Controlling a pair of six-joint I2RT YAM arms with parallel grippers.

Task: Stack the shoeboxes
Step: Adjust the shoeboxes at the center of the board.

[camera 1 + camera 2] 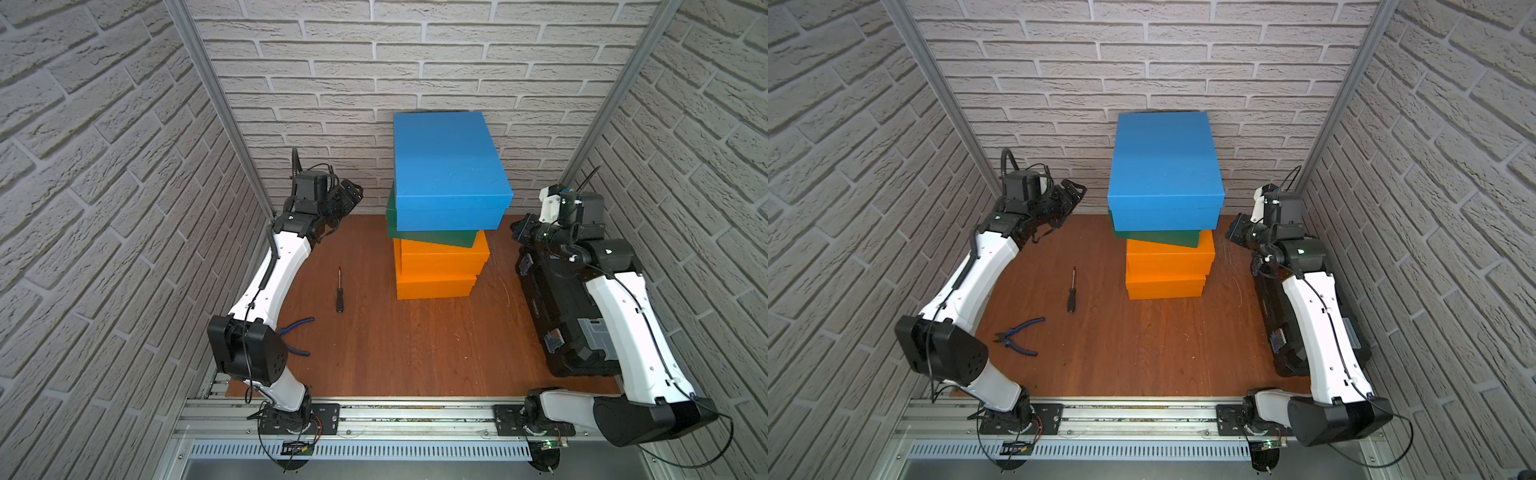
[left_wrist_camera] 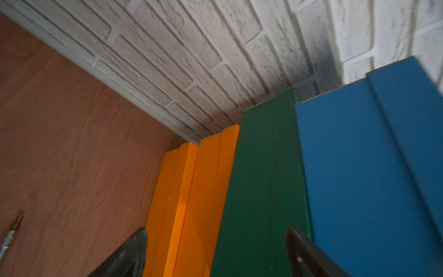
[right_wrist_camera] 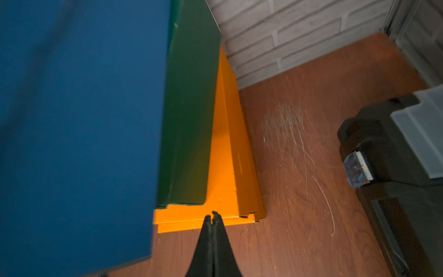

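Note:
Four shoeboxes stand in one stack by the back wall in both top views. The blue one (image 1: pixel 449 166) (image 1: pixel 1163 166) is on top. Under it a dark green one (image 1: pixel 432 237) (image 1: pixel 1158 238) sits slightly skewed, over two orange ones (image 1: pixel 444 258) (image 1: pixel 434 287). My left gripper (image 1: pixel 351 193) (image 2: pixel 217 229) hangs open to the left of the stack, apart from it, with nothing between its fingers. My right gripper (image 1: pixel 517 230) (image 3: pixel 213 214) is shut and empty, just right of the stack near the green and upper orange boxes.
A screwdriver (image 1: pixel 339 291) and blue-handled pliers (image 1: pixel 1019 336) lie on the wooden floor (image 1: pixel 415 345) left of the stack. A black toolbox (image 1: pixel 569 316) (image 3: pixel 393 144) lies along the right wall under my right arm. Brick walls close in on three sides.

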